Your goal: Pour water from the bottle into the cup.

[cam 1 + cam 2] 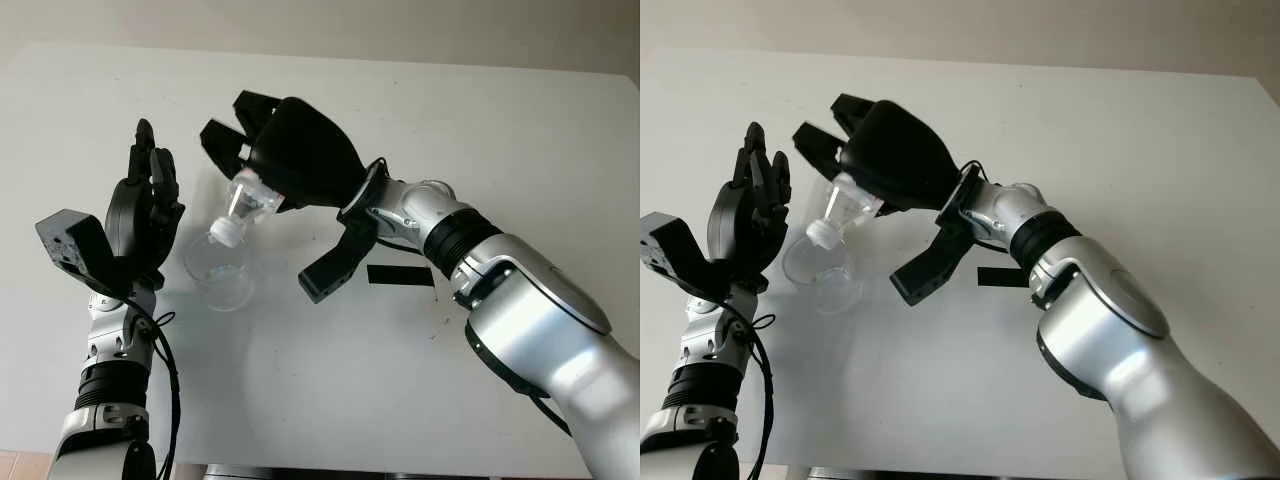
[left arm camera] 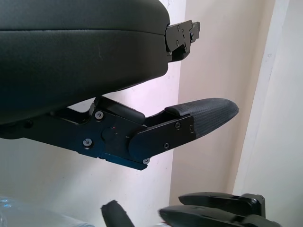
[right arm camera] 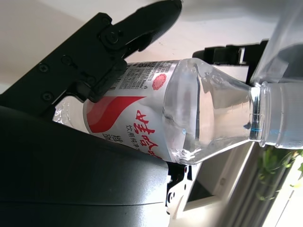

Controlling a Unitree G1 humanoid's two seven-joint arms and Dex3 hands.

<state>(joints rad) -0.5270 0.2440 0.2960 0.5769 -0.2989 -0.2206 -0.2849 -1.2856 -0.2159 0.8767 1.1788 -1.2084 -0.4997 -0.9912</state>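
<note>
Two hands meet over the white table [image 1: 520, 130]. Your right hand [image 1: 290, 150] reaches in from the lower right, forearm angled up and left, and is clenched around the bottle [image 1: 243, 205]. That bottle is tipped neck-down, its white mouth just above the rim of the clear cup [image 1: 218, 270]. In the right wrist view you see the red-and-white label pinned between the black fingers [image 3: 118, 35] and the palm shell, with clear liquid in the shoulder. Your left hand [image 1: 145, 205] stands upright just left of the cup, palm toward it, fingers pointing up; you cannot tell whether it touches the cup. A black strip [image 1: 400, 274] lies under the right wrist.
</note>
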